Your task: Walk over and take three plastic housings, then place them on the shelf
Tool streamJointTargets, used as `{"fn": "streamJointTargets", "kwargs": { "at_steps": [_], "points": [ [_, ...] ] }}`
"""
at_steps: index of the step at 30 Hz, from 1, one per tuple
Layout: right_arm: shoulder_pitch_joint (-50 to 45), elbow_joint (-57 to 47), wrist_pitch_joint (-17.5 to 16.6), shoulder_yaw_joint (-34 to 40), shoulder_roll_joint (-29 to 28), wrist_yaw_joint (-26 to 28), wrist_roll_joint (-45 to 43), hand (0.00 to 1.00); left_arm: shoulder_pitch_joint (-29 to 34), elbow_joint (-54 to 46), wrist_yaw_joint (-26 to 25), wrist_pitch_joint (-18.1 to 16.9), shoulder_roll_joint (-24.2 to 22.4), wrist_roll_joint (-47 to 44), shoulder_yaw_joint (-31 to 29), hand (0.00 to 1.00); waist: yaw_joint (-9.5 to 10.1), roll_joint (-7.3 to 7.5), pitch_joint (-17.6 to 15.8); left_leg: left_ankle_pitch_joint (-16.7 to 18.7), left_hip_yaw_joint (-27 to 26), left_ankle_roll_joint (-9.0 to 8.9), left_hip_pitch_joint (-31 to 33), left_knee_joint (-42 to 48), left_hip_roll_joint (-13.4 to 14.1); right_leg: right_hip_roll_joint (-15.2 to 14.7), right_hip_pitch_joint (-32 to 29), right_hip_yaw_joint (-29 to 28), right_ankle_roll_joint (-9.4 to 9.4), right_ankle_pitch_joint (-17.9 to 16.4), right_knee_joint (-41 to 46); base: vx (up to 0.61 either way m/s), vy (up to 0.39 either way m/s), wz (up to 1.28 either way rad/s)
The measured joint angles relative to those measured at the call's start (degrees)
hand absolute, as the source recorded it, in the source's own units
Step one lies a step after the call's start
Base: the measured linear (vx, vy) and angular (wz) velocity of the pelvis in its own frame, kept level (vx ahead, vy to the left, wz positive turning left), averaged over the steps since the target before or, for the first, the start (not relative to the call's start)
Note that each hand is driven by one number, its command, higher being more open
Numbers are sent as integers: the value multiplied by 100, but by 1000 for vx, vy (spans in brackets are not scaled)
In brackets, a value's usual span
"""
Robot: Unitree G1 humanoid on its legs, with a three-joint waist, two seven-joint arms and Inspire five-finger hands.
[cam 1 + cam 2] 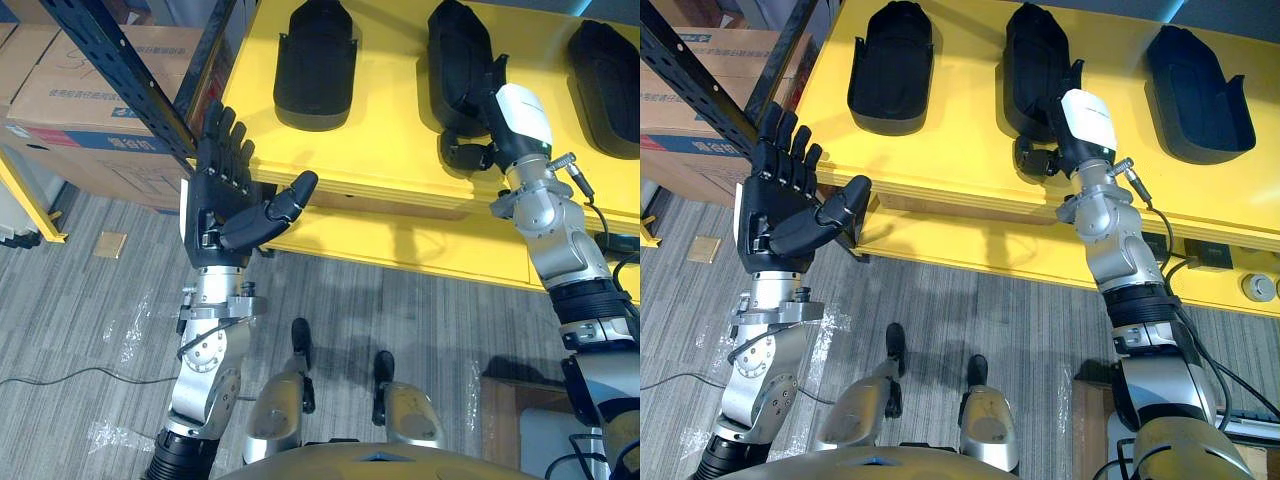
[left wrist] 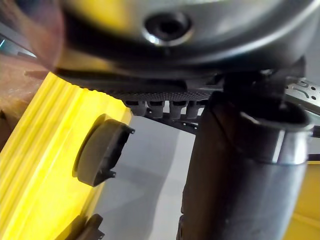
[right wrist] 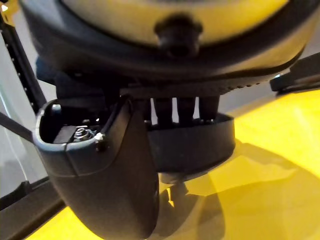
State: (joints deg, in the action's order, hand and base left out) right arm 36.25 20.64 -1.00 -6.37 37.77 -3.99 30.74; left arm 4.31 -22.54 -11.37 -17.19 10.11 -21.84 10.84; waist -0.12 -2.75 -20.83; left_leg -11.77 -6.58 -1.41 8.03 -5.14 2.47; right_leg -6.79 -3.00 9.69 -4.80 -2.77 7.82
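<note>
Plastic housings, three and black, lying side by side on the yellow shelf, long axes running away from its front edge. Right hand resting against the near end of the middle housing, touching it; hold hidden, so cannot tell whether clamped or loose. Left hand raised by the shelf's front edge, spread wide, holding nothing. Left housing just beyond it, likely the easier reach for that arm. Right housing apart from both hands, on the right arm's side.
</note>
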Motion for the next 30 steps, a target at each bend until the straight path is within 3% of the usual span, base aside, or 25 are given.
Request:
{"fn": "streamJointTargets", "kwargs": {
  "at_steps": [9, 13, 30],
  "points": [
    [-176, -141, 416, 131, -71, -172, 236, 0, 1, 0, -88, 0, -1, -1, 84, 100, 2, -1, 0, 0, -40, 0, -1, 0, -1, 0, -26, -53, 22, -15, 7, 0, 0, -1],
    [-211, -267, 420, 209, -204, -189, 322, 0, 0, 0, -106, 0, -2, 0, 187, 100, -17, -2, 0, 1, -106, 1, 33, 0, 1, -3, -97, -87, 23, -15, 14, 12, -13, -8],
    [-302, -176, -74, 119, -202, -443, 691, 0, 4, 227, -113, -2, 0, 16, 199, 100, -31, -7, 4, 6, -108, -2, 14, 1, 12, -7, -112, -84, 19, -15, 67, 16, -12, 0]
  ]
}}
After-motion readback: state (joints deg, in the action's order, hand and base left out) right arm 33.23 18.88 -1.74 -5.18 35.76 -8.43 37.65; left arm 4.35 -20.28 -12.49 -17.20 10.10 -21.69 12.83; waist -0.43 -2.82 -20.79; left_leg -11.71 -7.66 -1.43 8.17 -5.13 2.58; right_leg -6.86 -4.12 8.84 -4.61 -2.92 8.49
